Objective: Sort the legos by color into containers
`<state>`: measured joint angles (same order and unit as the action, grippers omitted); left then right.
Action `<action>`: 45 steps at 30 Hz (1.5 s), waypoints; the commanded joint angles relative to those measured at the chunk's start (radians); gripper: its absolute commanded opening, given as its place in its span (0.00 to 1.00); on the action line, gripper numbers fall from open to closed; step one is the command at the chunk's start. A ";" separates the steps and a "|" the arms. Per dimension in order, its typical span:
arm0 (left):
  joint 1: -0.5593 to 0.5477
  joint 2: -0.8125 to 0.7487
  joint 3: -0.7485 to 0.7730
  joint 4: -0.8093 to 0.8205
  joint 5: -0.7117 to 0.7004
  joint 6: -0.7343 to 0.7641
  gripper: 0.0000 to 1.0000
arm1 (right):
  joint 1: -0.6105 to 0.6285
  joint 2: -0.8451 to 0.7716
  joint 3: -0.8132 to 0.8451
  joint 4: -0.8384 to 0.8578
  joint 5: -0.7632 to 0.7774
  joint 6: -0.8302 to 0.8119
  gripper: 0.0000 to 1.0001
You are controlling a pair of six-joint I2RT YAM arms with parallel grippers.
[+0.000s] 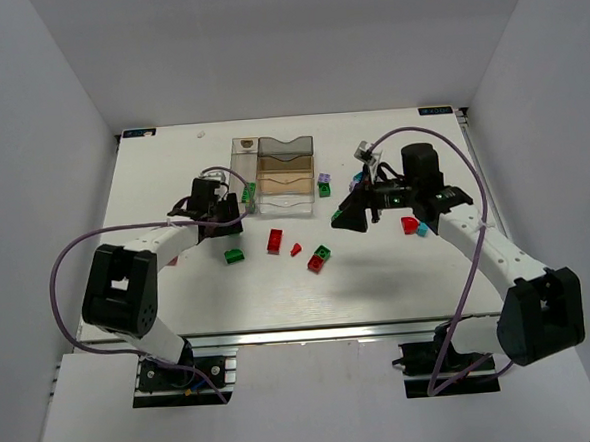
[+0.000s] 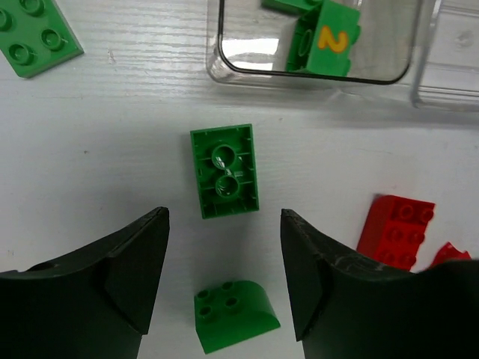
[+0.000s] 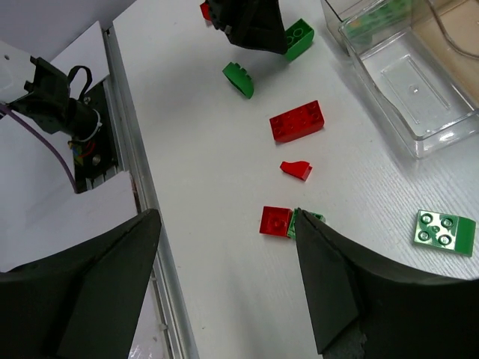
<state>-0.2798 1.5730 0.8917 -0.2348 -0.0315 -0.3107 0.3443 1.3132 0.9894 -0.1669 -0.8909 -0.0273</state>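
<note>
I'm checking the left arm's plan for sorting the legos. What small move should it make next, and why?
Probably ease the left gripper forward and down to straddle the upside-down green brick, then close. Its jaws stand open and empty, the brick lies on the table just ahead of the gap between them, and the tray compartment beyond it already holds green bricks.

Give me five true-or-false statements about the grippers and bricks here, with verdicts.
1. The left gripper is open and empty. True.
2. A green brick lies on the table hollow side up, just ahead of that gripper. True.
3. The brick marked 2 inside the tray is red. False: it is green.
4. The right gripper is shut on a brick. False: it is open and empty.
5. Every red piece is in the tray. False: red pieces lie on the table.
</note>
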 commanded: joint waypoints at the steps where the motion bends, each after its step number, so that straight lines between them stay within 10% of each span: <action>1: -0.004 0.024 0.046 0.023 -0.047 -0.002 0.71 | -0.025 -0.063 -0.021 0.073 -0.068 0.006 0.78; 10: -0.033 0.154 0.128 0.017 -0.114 -0.013 0.67 | -0.079 -0.147 -0.078 0.116 -0.095 0.006 0.77; 21: -0.042 0.039 0.133 -0.084 -0.183 -0.016 0.17 | -0.110 -0.161 -0.087 0.113 -0.143 0.010 0.72; 29: -0.052 -0.225 0.134 0.018 -0.054 0.018 0.08 | -0.113 -0.192 -0.107 0.115 -0.132 -0.008 0.27; 33: -0.042 -0.089 0.257 0.029 -0.068 0.019 0.09 | -0.113 -0.201 -0.115 0.113 -0.097 -0.034 0.13; 38: -0.042 0.144 0.432 0.015 -0.100 0.004 0.23 | -0.113 -0.218 -0.126 0.106 -0.036 -0.072 0.27; 45: -0.042 0.306 0.594 -0.060 -0.136 -0.010 0.66 | -0.113 -0.213 -0.123 0.093 -0.016 -0.106 0.38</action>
<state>-0.3244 1.9072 1.3930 -0.2577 -0.1390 -0.3130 0.2356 1.1164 0.8684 -0.0803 -0.9203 -0.0986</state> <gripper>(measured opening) 0.631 0.376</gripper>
